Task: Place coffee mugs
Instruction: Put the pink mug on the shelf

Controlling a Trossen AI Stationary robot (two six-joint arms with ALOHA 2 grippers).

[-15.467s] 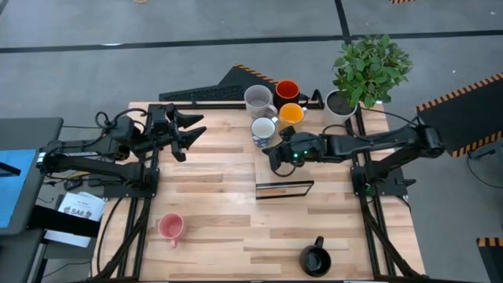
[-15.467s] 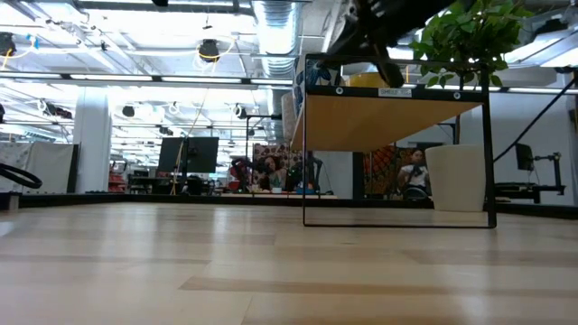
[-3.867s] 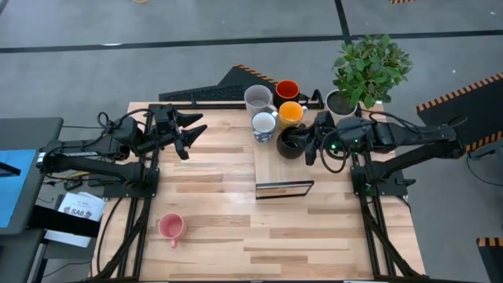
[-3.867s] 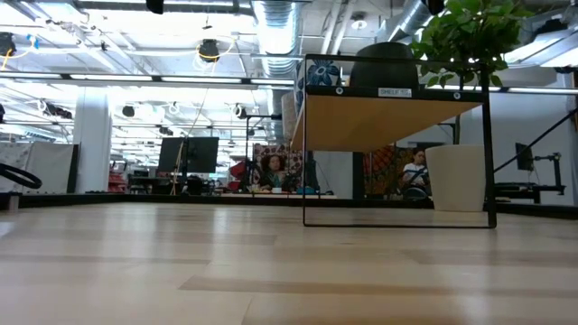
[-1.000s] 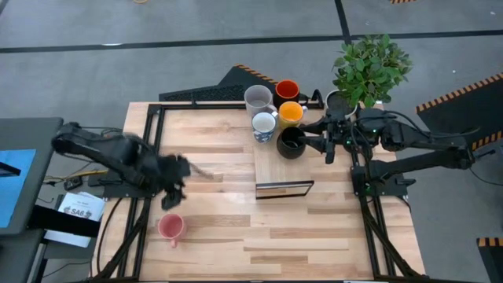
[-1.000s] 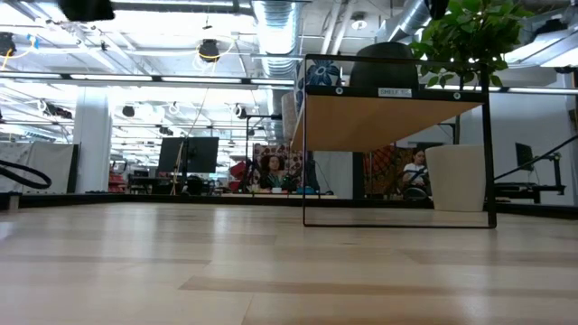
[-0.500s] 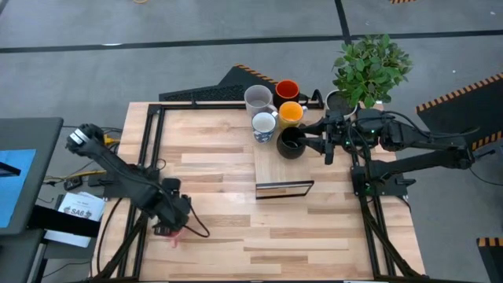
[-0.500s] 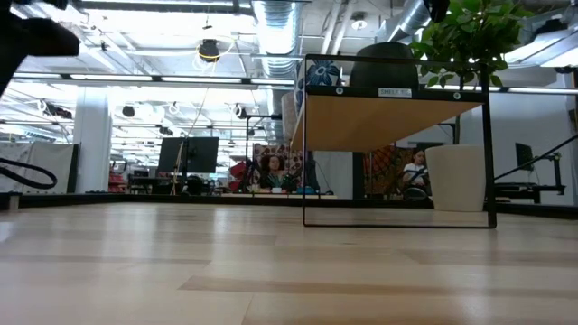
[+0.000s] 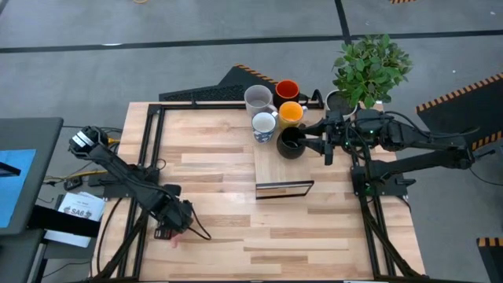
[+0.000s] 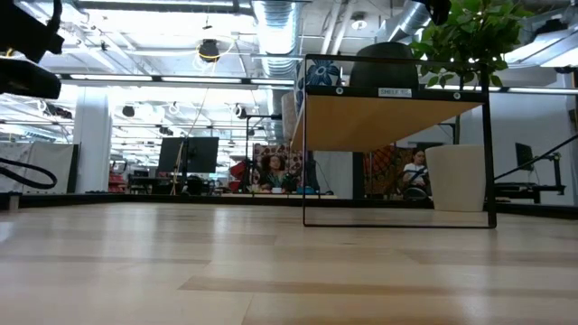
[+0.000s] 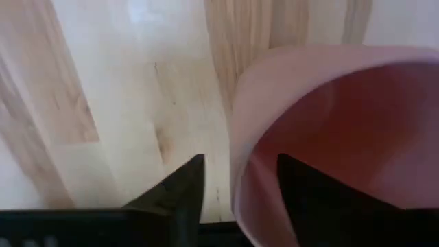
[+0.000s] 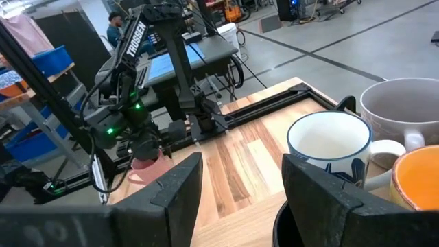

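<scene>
Between the spread fingers of the left gripper [image 11: 236,199], the wall of the pink mug [image 11: 329,137] is sitting, one finger outside the rim and one reaching inside; the jaws are standing parted, nothing clamped yet. From above, the left gripper [image 9: 174,218] is covering the mug almost entirely. Judgement: closing should pinch the wall squarely and deep enough that the mug will not swing on lifting. Its bowl is showing bare, nothing inside.

Well away, the right gripper [image 9: 314,143] is waiting with fingers apart, holding nothing, just beside the black mug [image 9: 290,142]. Beyond it, the white mug [image 12: 329,147], grey mug [image 9: 257,99], yellow-orange mug [image 9: 291,115] and red-orange mug [image 9: 287,90] are clustered together, all looking empty.
</scene>
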